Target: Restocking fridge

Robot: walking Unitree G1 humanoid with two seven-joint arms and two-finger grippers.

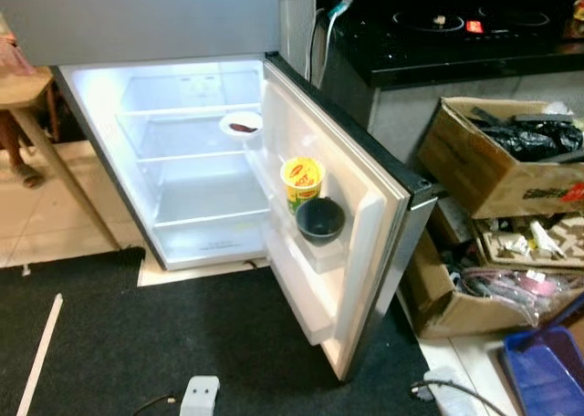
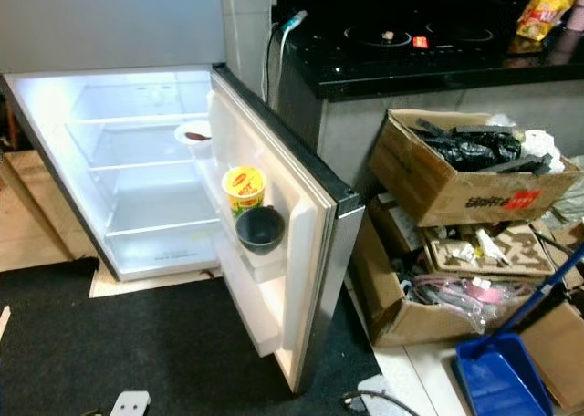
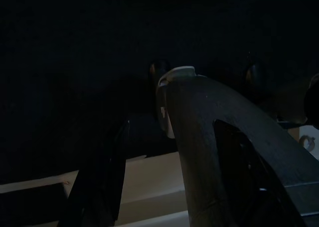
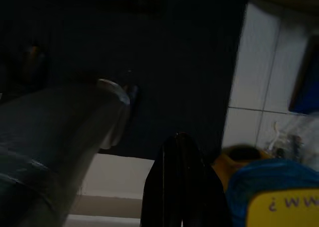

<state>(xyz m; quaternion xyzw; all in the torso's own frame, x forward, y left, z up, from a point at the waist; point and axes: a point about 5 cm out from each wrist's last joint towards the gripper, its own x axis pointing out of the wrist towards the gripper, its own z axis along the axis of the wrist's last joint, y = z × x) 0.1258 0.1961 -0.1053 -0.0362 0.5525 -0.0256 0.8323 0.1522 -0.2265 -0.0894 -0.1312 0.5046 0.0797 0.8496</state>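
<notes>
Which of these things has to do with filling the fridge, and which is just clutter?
For the job: fridge, its open door, yellow noodle cup, dark bowl, white bowl.

Just lying about: cardboard boxes, blue dustpan, black mat, stovetop.

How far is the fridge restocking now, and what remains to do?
Partly done, it seems. The fridge door stands open, and its door shelf already holds a yellow noodle cup and a dark bowl. A white bowl sits higher up at the door's inner edge. The right hand hangs low near something yellow and blue, perhaps the next item. The inner glass shelves look bare, so most stocking is left.
</notes>
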